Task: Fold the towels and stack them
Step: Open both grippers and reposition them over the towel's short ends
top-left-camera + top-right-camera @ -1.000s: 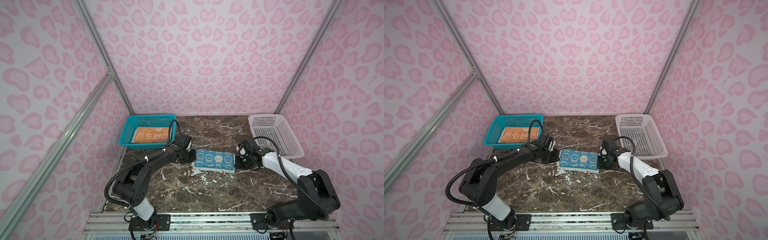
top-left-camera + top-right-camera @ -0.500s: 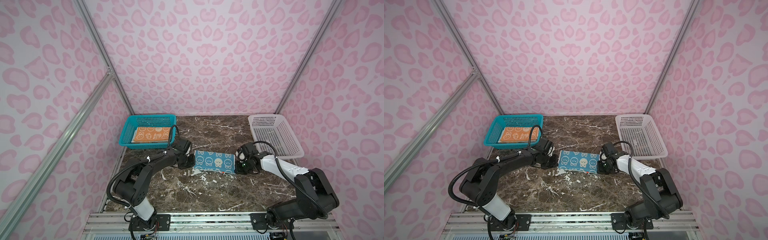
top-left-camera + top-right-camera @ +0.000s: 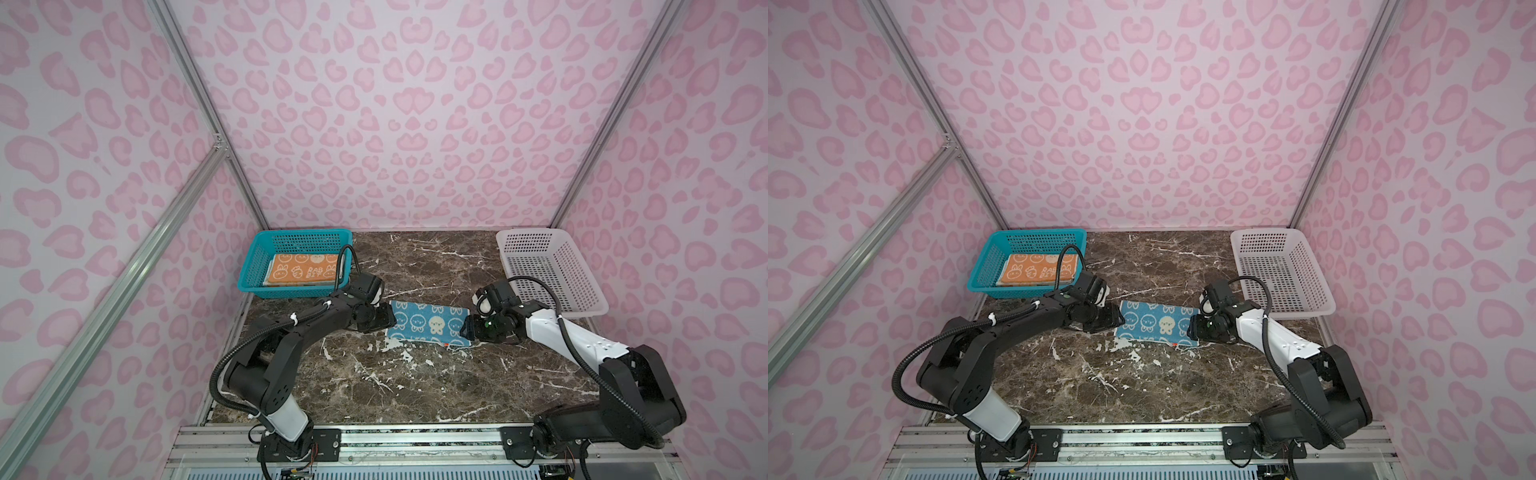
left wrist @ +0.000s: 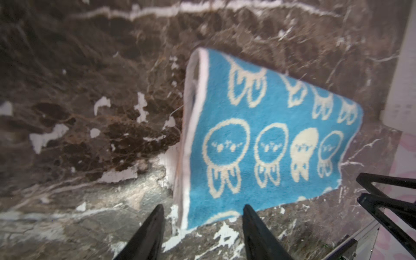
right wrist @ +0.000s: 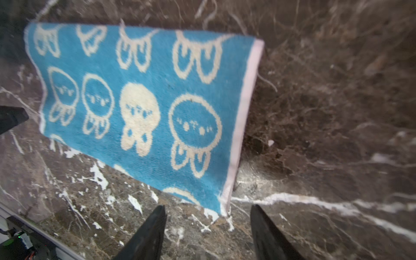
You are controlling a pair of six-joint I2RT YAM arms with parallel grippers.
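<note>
Folded blue towel (image 3: 430,326) lies flat on the counter (image 3: 415,386), left end effector (image 4: 203,208) and right end effector (image 5: 208,207) both spread apart, empty, at its ends.

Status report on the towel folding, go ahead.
Both open, empty: left gripper and right gripper at opposite ends of the blue towel. Towel folded, lying on the table. Also an orange towel in the teal basket. Nothing in the way.
</note>
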